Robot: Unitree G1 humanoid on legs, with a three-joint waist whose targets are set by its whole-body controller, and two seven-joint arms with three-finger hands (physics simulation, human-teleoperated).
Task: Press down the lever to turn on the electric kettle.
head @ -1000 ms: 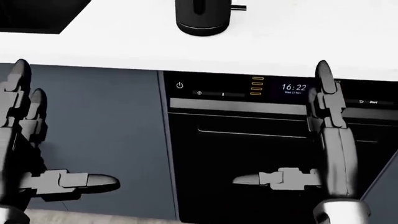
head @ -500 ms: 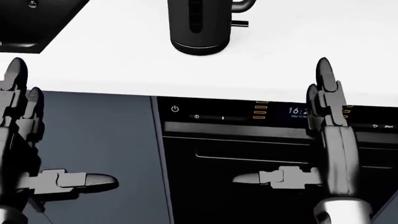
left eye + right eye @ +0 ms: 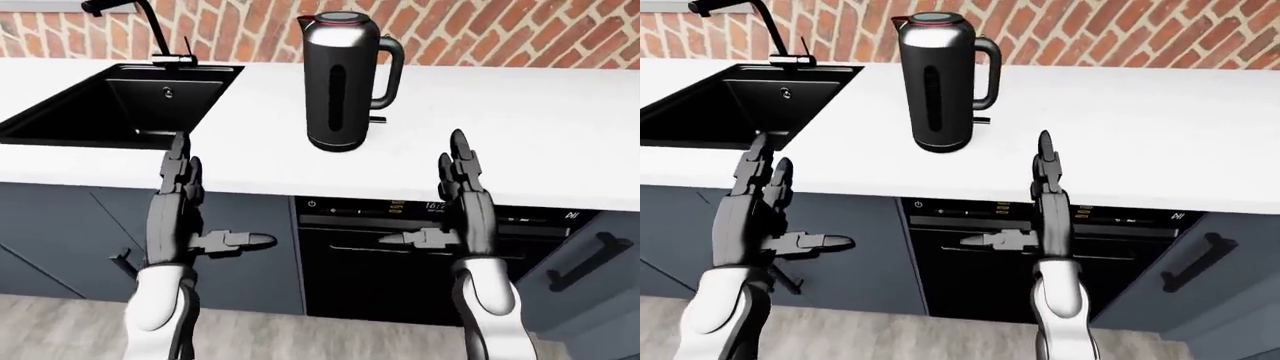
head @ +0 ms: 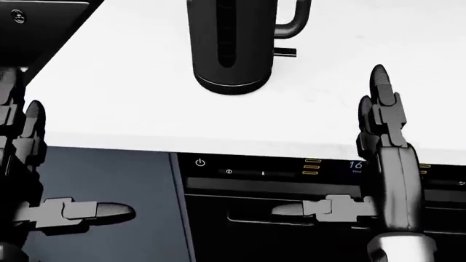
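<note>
A tall black and steel electric kettle (image 3: pixel 345 82) stands upright on the white counter (image 3: pixel 540 127), its handle turned to the right. Its small lever (image 3: pixel 378 118) sticks out at the foot of the handle, near the base. My left hand (image 3: pixel 222 193) is raised below the counter's near edge, left of the kettle, fingers pointing up and thumb out, open and empty. My right hand (image 3: pixel 424 191) mirrors it, lower right of the kettle, in front of the oven, also open. Neither hand touches the kettle.
A black sink (image 3: pixel 110 97) with a dark faucet (image 3: pixel 150 30) is set into the counter at the left. Under the counter sits a black oven (image 3: pixel 400 262) with a lit display, dark cabinets beside it. A brick wall (image 3: pixel 500 30) runs behind.
The whole head view has shifted: kettle and counter slid down the picture and grew larger, so the camera moved. Both hands keep the same open pose.
</note>
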